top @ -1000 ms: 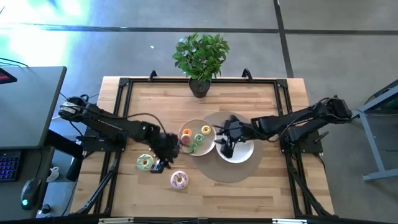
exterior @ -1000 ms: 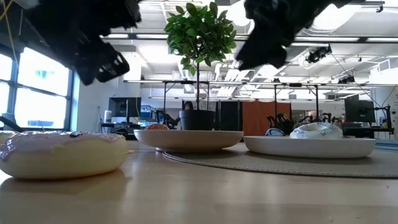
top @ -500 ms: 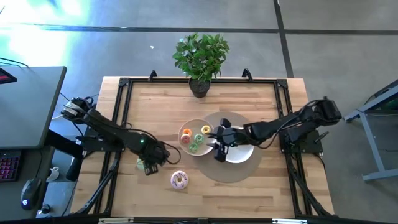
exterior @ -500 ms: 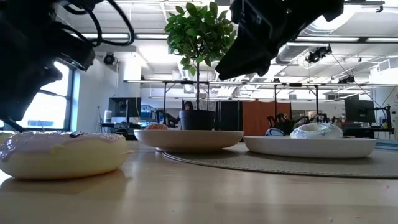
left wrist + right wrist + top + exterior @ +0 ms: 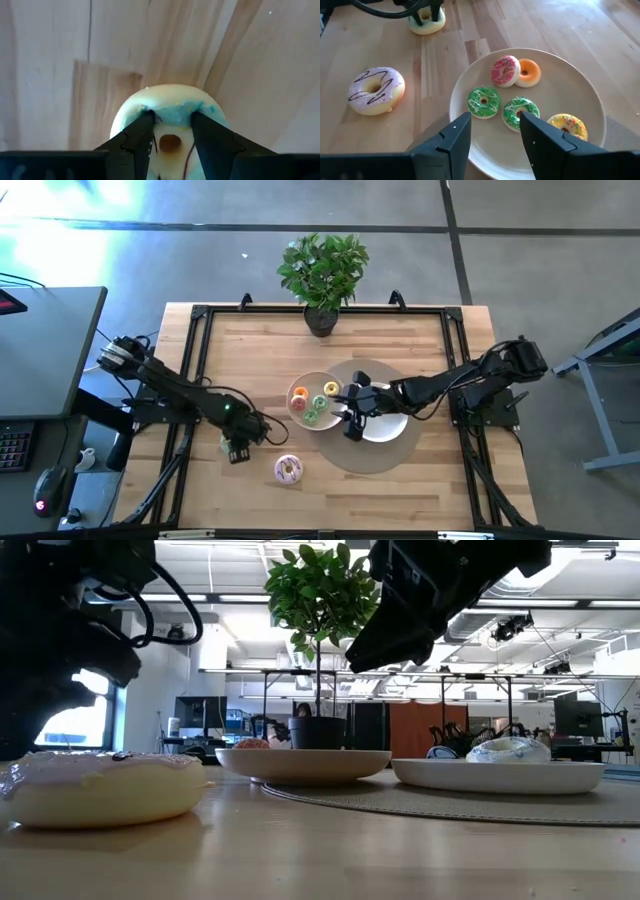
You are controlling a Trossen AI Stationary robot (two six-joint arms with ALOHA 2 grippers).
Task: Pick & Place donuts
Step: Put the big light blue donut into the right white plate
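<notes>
A teal-green iced donut [image 5: 170,100] lies flat on the wood left of the plates, with my left gripper [image 5: 240,446] down over it, fingers open. A lilac donut with dark stripes [image 5: 288,469] lies nearer the table's near edge. One beige plate [image 5: 580,90] holds a pink [image 5: 505,70], an orange [image 5: 528,71], two green [image 5: 483,101] and a yellow [image 5: 566,123] small donut. A white donut [image 5: 510,750] sits on the second plate [image 5: 500,776]. My right gripper [image 5: 492,125] hangs open above the right rim of the plate of small donuts, touching nothing. My left gripper comes down on the green donut from above. Its two fingertips [image 5: 148,116] stand on the icing of the ring's top [image 5: 170,107], one on each side of the hole [image 5: 170,142]. The donut lies flat on the table.
A round grey mat [image 5: 385,452] lies under the right plate. A potted plant [image 5: 322,275] stands at the table's far edge. A black frame runs along the table's left and right sides. Bare wood lies toward the near edge and far left.
My left gripper has moved toward the table's near left and down, from beside the plate onto the green donut, now covering it in the high view. My right gripper has shifted a little left toward the plate of small donuts and sunk lower. The donuts have stayed put.
</notes>
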